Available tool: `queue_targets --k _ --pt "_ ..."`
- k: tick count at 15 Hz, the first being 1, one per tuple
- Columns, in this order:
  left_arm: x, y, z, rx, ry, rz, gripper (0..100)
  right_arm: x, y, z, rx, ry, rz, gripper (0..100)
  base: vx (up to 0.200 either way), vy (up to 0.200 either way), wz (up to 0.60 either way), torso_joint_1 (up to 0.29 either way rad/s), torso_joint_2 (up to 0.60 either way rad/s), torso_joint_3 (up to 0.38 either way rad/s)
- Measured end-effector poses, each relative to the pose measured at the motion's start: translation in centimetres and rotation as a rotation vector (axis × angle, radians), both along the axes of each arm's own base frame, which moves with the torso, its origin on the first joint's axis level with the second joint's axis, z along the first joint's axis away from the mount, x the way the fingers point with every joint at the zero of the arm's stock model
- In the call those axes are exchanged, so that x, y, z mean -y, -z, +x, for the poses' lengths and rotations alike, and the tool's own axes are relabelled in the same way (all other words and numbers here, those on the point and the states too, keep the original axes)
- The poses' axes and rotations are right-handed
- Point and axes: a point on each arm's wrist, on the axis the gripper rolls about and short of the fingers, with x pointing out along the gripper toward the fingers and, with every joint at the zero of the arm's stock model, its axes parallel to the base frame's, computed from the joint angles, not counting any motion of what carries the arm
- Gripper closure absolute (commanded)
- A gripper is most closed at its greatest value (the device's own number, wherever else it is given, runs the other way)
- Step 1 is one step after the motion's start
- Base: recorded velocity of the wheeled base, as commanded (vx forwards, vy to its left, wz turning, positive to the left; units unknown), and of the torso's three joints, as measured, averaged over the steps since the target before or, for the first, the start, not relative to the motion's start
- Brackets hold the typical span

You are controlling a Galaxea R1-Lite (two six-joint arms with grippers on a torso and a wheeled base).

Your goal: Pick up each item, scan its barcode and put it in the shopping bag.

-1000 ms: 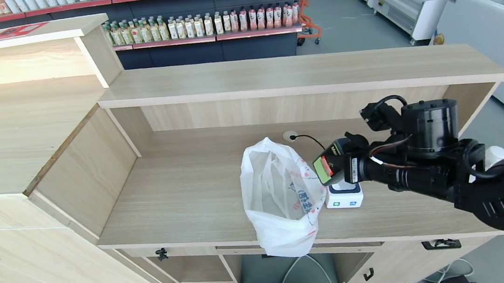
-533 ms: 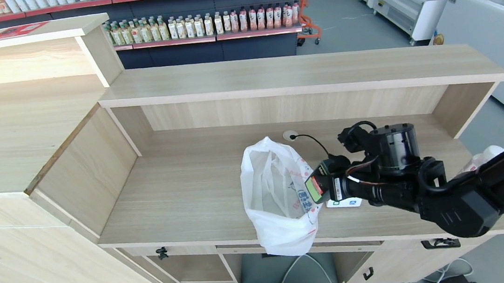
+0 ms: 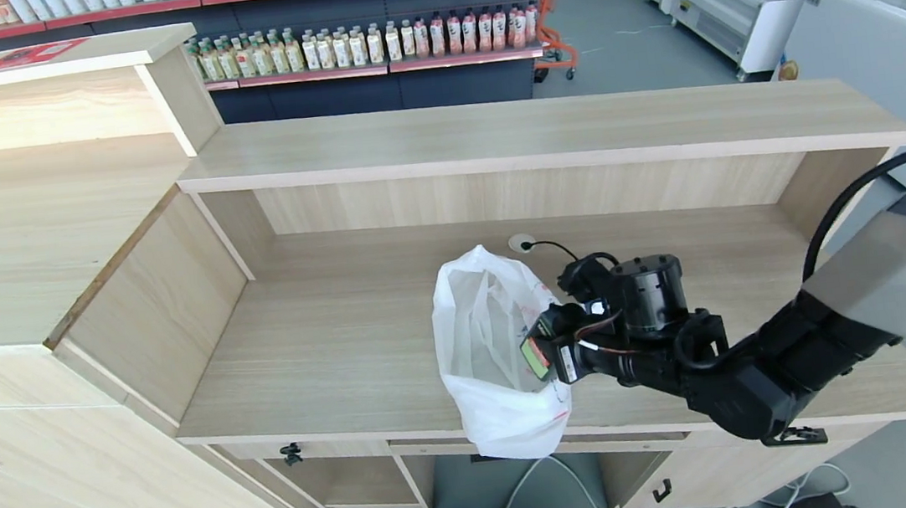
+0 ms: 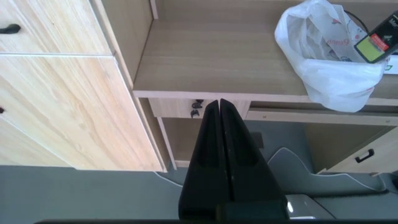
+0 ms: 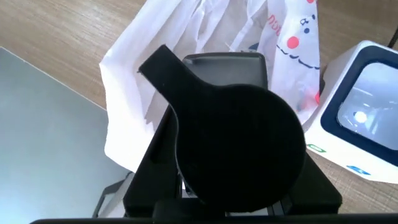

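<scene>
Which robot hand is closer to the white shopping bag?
Right. The right gripper holds an item at the shopping bag; the left gripper hangs before the counter, far away.

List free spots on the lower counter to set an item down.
Widest bare patch: lower counter between its left side wall and the shopping bag. A narrower strip runs behind the bag to the back wall. Right of the bag is crowded: right gripper holding a small box, scanner, cable.

A white see-through bag (image 3: 486, 343) with red and blue print on the pale wood-grain tabletop (image 3: 328, 343); the item (image 3: 534, 357), green-faced with a red stripe, in the black right hand (image 3: 555, 342); a white scanner (image 5: 360, 124) with a dark blue-grey window and small green and blue marks.
</scene>
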Motion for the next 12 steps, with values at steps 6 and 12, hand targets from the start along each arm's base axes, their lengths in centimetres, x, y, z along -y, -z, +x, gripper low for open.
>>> queue_targets --k 6,12 --pt "0.0 0.0 0.0 0.000 0.000 0.000 100 -0.8 3.4 0.3 -0.054 -0.027 -0.074 100 0.000 0.000 0.00 0.000 0.00 0.000" --pt "0.0 0.0 0.0 0.000 0.000 0.000 100 -1.1 4.9 1.5 -0.065 -0.019 -0.080 100 0.000 0.000 0.00 0.000 0.00 0.000"
